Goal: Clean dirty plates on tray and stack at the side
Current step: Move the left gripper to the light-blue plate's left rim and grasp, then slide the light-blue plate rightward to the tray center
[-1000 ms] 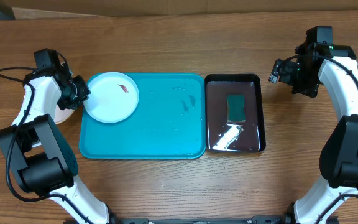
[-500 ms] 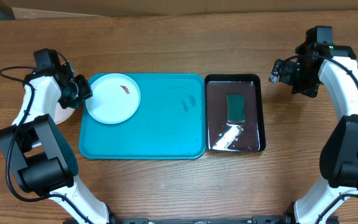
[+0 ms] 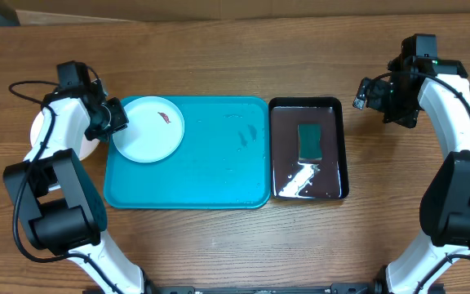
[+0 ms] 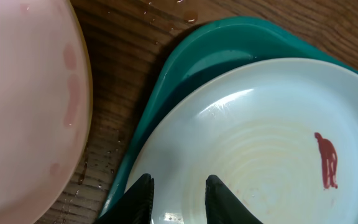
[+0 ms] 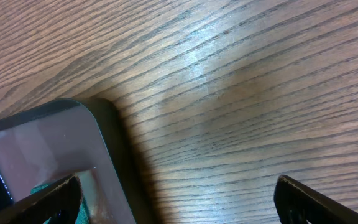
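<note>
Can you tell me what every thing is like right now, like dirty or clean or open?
White plate, dirty, one red smear.
Pale plate, on the table, faint pink marks.
Blue tray, holds the white plate, some wet marks.
Black tray, wet and shiny.
Sponge, lying in the black tray.
Left gripper, slightly open over the white plate.
Right gripper, wide open, holding nothing.

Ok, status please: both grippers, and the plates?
Left gripper open over white round plastic plate. Plate smeared red, on teal rectangular plastic tray. Right gripper open, empty. Nothing blocking.
</note>
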Available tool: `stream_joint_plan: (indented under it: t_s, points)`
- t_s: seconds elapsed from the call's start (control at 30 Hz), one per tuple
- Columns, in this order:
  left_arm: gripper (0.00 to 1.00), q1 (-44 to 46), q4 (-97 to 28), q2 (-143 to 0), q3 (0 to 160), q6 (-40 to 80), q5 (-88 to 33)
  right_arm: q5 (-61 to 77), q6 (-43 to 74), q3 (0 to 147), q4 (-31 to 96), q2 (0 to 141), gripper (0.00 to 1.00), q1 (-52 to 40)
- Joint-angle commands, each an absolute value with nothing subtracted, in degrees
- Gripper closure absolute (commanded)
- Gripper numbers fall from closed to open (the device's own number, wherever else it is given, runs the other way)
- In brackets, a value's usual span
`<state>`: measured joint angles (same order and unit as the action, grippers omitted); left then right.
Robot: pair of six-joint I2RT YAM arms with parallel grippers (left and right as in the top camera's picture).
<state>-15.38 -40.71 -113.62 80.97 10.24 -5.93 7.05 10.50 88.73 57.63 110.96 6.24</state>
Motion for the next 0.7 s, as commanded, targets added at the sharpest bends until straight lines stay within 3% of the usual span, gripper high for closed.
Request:
stream_joint_plan:
  t_s: [0.0, 0.67]
  points:
    - [0.7, -14.39, -40.62, -114.1, 80.71, 8.95, -0.58, 6.9, 10.63, 89.6, 57.32, 110.21, 0.0, 6.09]
    - [0.68, -14.11, -37.23, -114.1, 75.9, 9.15, 1.23, 6.9, 10.66, 89.6, 57.32, 110.21, 0.0, 6.09]
